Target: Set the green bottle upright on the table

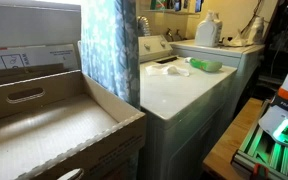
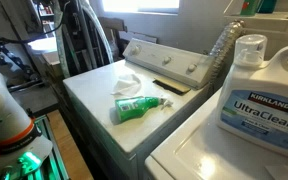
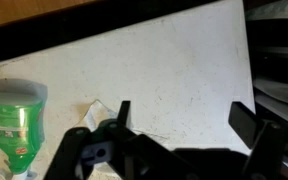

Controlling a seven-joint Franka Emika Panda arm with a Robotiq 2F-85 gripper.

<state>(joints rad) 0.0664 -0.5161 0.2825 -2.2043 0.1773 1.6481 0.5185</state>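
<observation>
**Green bottle (image 2: 139,106) down on its side, gripper (image 3: 180,110) spread wide**

Flat on the white machine (image 2: 92,102), not standing up, in both exterior views. Just beside the green bottle, a crumpled white thing (image 2: 127,84) and a flat dark thing (image 2: 171,87).

In the wrist view, green bottle (image 3: 14,125) at the left edge, off to the side of the gripper and apart from it. 2 dark fingers (image 3: 119,118) far apart, with only bare machine top (image 3: 164,60) between them. Nothing held.

On the next white machine (image 2: 194,150), 1 big white jug (image 2: 254,95) standing up, and a white bottle (image 2: 219,55) near it.

In an exterior view, a brown cardboard box (image 1: 44,120) up front, a blue curtain (image 1: 109,45) next to it, and the green bottle (image 1: 206,66) farther back on the white machine (image 1: 179,95).
</observation>
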